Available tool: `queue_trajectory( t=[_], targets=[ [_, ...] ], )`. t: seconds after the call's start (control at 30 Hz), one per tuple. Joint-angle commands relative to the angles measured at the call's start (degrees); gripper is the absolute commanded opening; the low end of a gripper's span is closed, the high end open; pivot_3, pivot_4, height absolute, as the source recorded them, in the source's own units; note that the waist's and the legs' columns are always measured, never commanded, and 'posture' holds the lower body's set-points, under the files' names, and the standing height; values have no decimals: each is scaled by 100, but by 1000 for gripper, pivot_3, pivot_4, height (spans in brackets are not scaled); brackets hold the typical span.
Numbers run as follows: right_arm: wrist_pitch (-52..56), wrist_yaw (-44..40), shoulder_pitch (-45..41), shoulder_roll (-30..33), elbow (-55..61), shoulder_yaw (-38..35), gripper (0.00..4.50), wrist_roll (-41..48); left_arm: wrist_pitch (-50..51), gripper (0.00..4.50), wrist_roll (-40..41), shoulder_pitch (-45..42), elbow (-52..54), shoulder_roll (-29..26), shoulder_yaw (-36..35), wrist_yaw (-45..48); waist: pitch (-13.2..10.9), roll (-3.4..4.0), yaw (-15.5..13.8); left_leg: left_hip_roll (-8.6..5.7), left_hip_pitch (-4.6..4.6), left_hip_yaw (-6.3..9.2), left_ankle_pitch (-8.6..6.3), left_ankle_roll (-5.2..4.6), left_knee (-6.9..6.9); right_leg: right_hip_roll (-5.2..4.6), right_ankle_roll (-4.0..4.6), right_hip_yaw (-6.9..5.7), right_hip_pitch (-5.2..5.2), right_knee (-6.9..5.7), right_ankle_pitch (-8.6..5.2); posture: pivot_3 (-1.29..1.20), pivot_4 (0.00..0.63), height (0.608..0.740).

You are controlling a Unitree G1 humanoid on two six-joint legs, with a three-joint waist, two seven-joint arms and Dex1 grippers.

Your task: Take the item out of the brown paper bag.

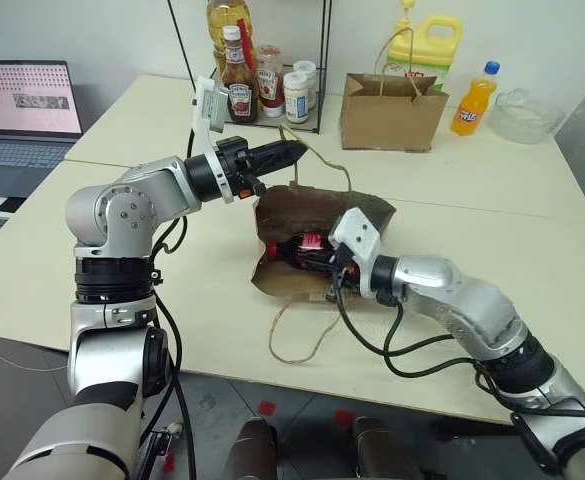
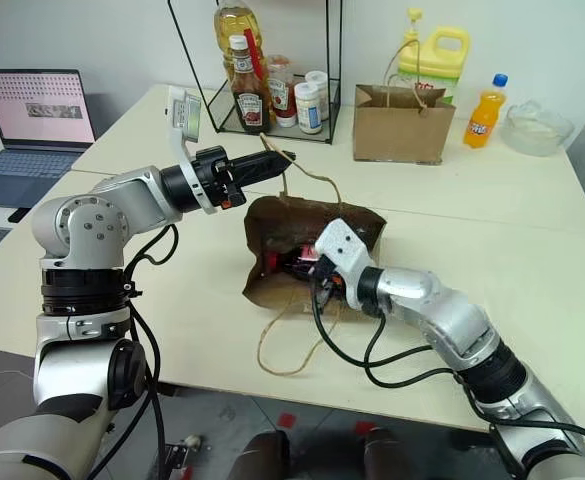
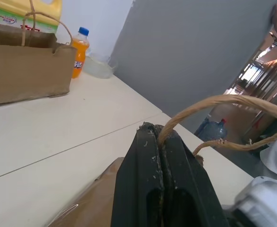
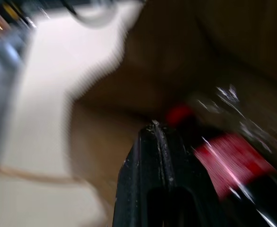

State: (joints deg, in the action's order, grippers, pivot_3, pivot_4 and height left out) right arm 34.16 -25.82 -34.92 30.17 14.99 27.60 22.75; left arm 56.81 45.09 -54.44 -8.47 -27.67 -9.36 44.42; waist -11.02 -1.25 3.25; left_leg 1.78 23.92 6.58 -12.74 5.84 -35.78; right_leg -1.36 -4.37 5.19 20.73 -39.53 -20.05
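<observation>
My right gripper (image 1: 324,262) reaches into the mouth of the brown paper bag (image 1: 364,212), so its fingertips are hidden from the head views, and my right wrist view is too smeared to tell whether they touch the cola bottle (image 4: 233,161). Much of that bottle lies in view inside the bag
</observation>
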Motion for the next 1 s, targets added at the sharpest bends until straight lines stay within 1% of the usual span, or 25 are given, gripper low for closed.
queue_trajectory(
  t=[0.03,0.13,0.23,0.27,0.37,0.4,0.43,0.47,0.5,0.63,0.87,0.93,1.0],
  targets=[
    [-455,-164,-191,336,113,271,26,-1170,-90,0,80,-104,273,25,-88,1,0,0,-1,0,2,-2,0,0,0,0,0,2,4,-3,0,0,150,740],
    [-568,-371,-188,521,153,362,599,-1728,-83,0,90,-80,308,52,-97,-21,0,0,-2,0,3,-1,0,1,-1,-1,0,1,5,-4,0,0,150,740],
    [-594,-664,-165,581,212,346,1648,-2019,-69,0,107,-44,358,62,-107,-25,0,0,-2,0,3,-2,0,1,-2,0,0,2,5,-6,0,0,150,740],
    [-685,-776,-214,650,209,418,2057,-2233,-73,0,104,-39,360,64,-109,-20,0,0,-2,0,3,-2,0,1,-2,-1,0,2,5,-7,0,0,150,740],
    [-865,-1108,-368,769,122,625,3086,-2755,-89,0,96,-38,355,73,-109,-9,0,0,-2,0,3,-2,0,1,-4,-1,0,2,4,-7,0,0,150,740],
    [-909,-1198,-424,771,57,687,3504,-2914,-96,0,94,-42,348,76,-109,-4,0,0,-2,0,3,-3,0,1,-4,-1,0,2,4,-8,0,0,150,740],
    [-951,-1278,-481,765,-16,746,3802,-3067,-105,0,90,-48,337,79,-109,2,0,0,-2,0,3,-2,0,1,-4,-1,0,2,4,-8,0,0,150,740],
    [-986,-1366,-530,751,-94,801,4197,-3208,-112,0,85,-52,328,81,-108,8,0,0,-1,0,2,-2,1,1,-5,-1,0,2,5,-9,0,0,150,740],
    [-983,-1493,-573,737,-189,873,4475,-3317,-118,0,85,-42,337,89,-108,9,0,0,-1,0,2,-2,1,1,-5,-1,0,2,5,-10,0,0,150,740],
    [-1201,-1627,-707,452,-843,966,4475,-3669,-141,0,86,47,416,137,-106,-8,0,0,0,0,2,-3,1,1,-8,-1,1,2,4,-13,0,0,150,740],
    [-1822,-1777,-806,305,-1975,1080,4475,-4367,-86,0,150,190,599,161,-163,-75,1,-2,-1,0,-3,-3,1,2,-20,-2,1,2,-2,-25,1,0,150,740],
    [-1990,-1793,-824,262,-2073,944,4115,-4341,-80,0,157,197,612,154,-172,-88,2,-2,-1,0,-11,-2,1,2,-23,-2,1,2,-9,-30,1,0,150,740],
    [-2095,-1810,-805,249,-2019,776,3525,-4300,-81,0,158,195,607,142,-176,-95,2,-2,0,-1,-21,-1,1,1,-24,-2,1,2,-18,-34,1,0,150,740]
  ],
)
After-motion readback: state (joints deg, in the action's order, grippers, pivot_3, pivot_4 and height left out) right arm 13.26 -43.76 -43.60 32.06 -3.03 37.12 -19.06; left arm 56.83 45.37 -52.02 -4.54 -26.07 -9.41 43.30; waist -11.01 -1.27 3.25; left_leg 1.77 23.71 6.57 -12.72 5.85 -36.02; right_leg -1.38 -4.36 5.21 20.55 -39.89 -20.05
